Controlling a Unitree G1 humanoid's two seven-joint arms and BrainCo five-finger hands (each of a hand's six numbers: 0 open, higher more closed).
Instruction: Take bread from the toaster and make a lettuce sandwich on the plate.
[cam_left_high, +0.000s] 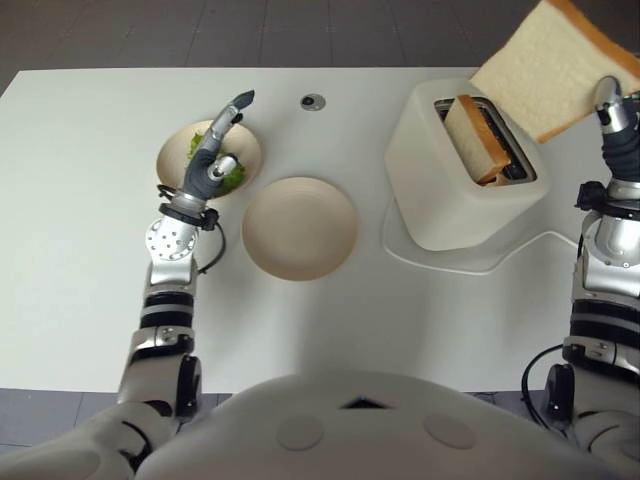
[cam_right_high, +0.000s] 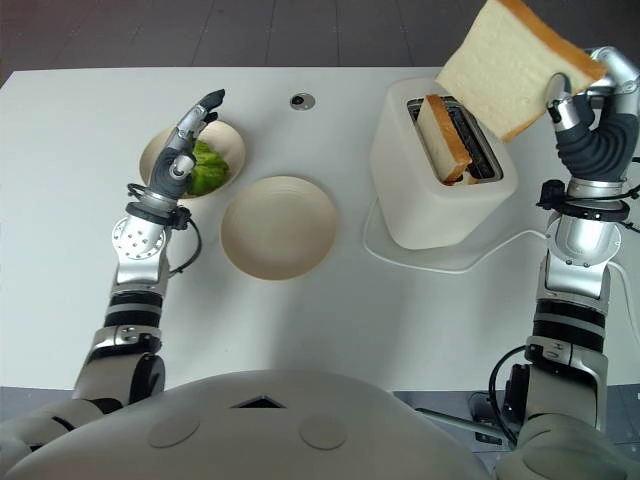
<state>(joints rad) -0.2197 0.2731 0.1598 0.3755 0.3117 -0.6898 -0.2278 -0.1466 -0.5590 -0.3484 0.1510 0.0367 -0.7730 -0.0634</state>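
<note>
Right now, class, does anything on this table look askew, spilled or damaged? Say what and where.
Only the slice in the toaster: it leans across its slot instead of standing straight. Nothing looks spilled or damaged.

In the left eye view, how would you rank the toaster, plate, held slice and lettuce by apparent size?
1. Toaster.
2. Held slice and plate look alike; the slice is raised nearer the camera, so I won't rank them.
3. Lettuce, partly hidden by the left robot hand.
</note>
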